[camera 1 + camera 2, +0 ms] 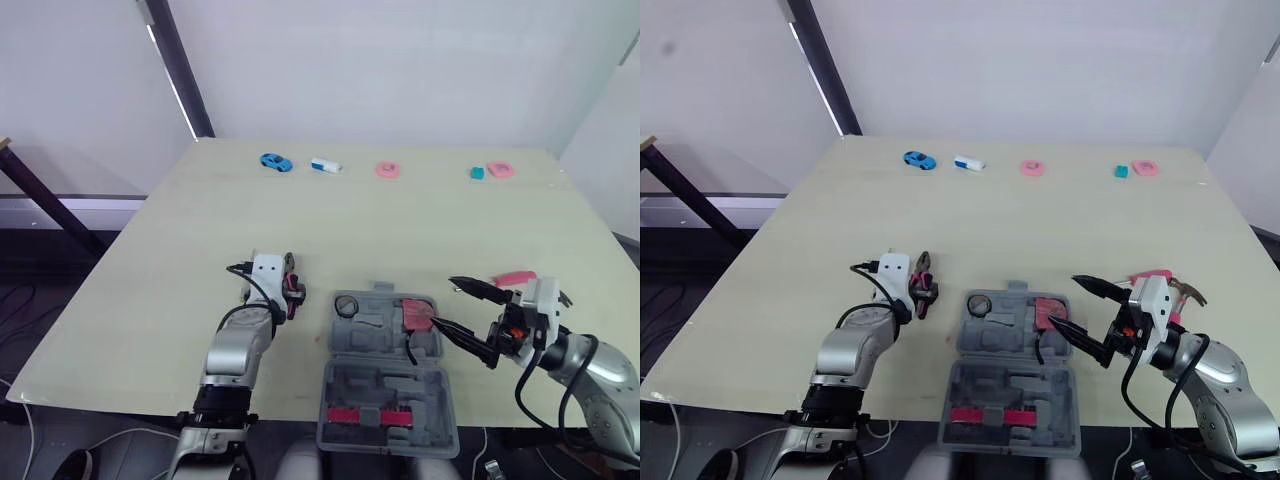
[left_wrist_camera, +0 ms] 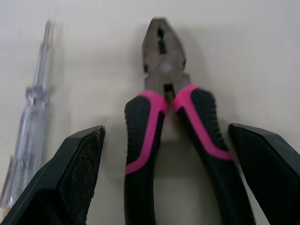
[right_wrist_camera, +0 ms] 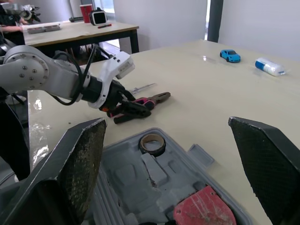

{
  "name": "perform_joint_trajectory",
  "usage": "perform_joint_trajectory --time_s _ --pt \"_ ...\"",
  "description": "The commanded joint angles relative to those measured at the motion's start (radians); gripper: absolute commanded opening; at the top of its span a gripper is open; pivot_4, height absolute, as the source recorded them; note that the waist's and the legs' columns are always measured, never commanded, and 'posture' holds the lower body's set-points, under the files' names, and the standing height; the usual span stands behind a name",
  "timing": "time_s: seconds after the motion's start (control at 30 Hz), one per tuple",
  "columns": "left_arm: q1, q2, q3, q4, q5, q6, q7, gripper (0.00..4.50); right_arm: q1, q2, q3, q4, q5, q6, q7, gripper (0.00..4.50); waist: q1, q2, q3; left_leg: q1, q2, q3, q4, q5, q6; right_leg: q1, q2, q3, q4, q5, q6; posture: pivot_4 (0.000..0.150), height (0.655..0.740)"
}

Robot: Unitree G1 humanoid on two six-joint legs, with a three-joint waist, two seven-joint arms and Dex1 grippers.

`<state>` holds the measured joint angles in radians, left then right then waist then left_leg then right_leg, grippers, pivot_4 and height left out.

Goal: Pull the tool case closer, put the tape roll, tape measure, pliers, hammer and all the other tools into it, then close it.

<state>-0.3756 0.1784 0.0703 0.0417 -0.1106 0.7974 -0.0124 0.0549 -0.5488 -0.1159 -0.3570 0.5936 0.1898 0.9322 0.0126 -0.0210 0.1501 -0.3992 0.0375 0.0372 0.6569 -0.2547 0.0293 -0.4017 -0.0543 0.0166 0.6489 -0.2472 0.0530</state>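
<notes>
The grey tool case (image 1: pixel 442 398) lies open near the table's front edge. Its far half holds a tape roll (image 1: pixel 346 305) and a red tape measure (image 1: pixel 415 313). My right gripper (image 1: pixel 445 303) hovers open over the case's right side, with nothing between its fingers. A pink-handled hammer (image 1: pixel 515 277) lies on the table just beyond that arm. Left of the case, pink-and-black pliers (image 2: pixel 164 108) lie flat, and my open left gripper (image 2: pixel 166 131) straddles their handles. A clear-handled screwdriver (image 2: pixel 35 108) lies beside the pliers.
Along the far edge sit a blue toy car (image 1: pixel 275 161), a blue-and-white piece (image 1: pixel 325 165), two pink rings (image 1: pixel 388 169) (image 1: pixel 499 170) and a teal cube (image 1: pixel 477 173). The case's near half overhangs the front edge of the table.
</notes>
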Motion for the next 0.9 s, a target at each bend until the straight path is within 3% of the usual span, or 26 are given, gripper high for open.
perform_joint_trajectory --time_s 0.03,0.27,0.83,0.9 --pt "-0.026 -0.015 -0.007 -0.011 0.015 0.028 0.018 4.50 -0.014 -0.006 -0.006 -0.042 0.015 -0.001 0.006 4.38 0.000 0.000 0.000 0.000 0.000 0.000 0.000 0.000 0.000 0.000 0.000 0.000 0.000 0.000 0.000 0.150 0.7400" --pt "-0.070 -0.060 0.020 0.005 0.021 0.109 0.079 4.50 -0.023 -0.050 -0.006 -0.053 0.021 0.036 0.033 4.38 0.000 -0.001 0.000 0.000 0.000 -0.001 0.006 0.000 0.000 0.000 0.000 0.000 0.006 0.000 0.000 0.150 0.7400" --pt "-0.118 -0.077 0.066 0.070 0.018 0.100 0.124 4.50 -0.052 -0.094 0.009 -0.032 -0.013 0.059 0.042 4.38 -0.002 -0.001 0.001 0.000 0.000 -0.001 0.010 0.000 0.000 0.000 0.000 0.000 0.010 0.000 0.000 0.150 0.7400" --pt "-0.116 -0.078 0.074 0.072 0.011 0.098 0.120 3.95 -0.053 -0.092 0.012 -0.021 -0.022 0.052 0.042 4.50 -0.001 -0.001 0.001 0.000 0.000 -0.001 0.010 0.000 0.000 0.000 0.000 0.000 0.010 0.000 0.000 0.150 0.7400"
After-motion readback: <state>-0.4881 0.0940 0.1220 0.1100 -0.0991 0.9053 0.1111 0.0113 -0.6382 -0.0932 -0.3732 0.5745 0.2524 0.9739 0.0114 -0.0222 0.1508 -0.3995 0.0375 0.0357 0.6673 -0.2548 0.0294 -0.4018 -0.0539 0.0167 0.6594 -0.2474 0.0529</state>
